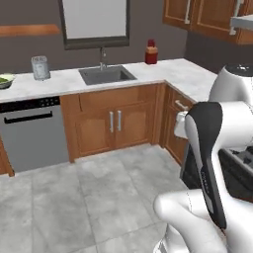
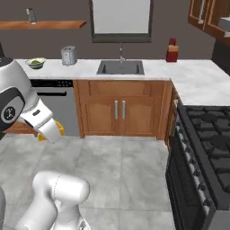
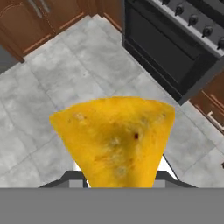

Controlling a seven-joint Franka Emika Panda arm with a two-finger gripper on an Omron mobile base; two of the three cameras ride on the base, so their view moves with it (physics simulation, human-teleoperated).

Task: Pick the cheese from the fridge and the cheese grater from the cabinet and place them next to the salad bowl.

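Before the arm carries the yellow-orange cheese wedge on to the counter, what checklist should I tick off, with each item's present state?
1. Yellow-orange triangular cheese wedge held in the gripper: ok; it sits between the fingers above the grey tile floor.
2. Pale cream salad bowl with a green lump on the white counter: ok.
3. Free counter space beside the bowl: ok, bare up to the silver toaster.
4. Dark grey cheese grater fetched: not ok, it stands on the brown wooden shelf.
5. Grip firmness: cannot tell.
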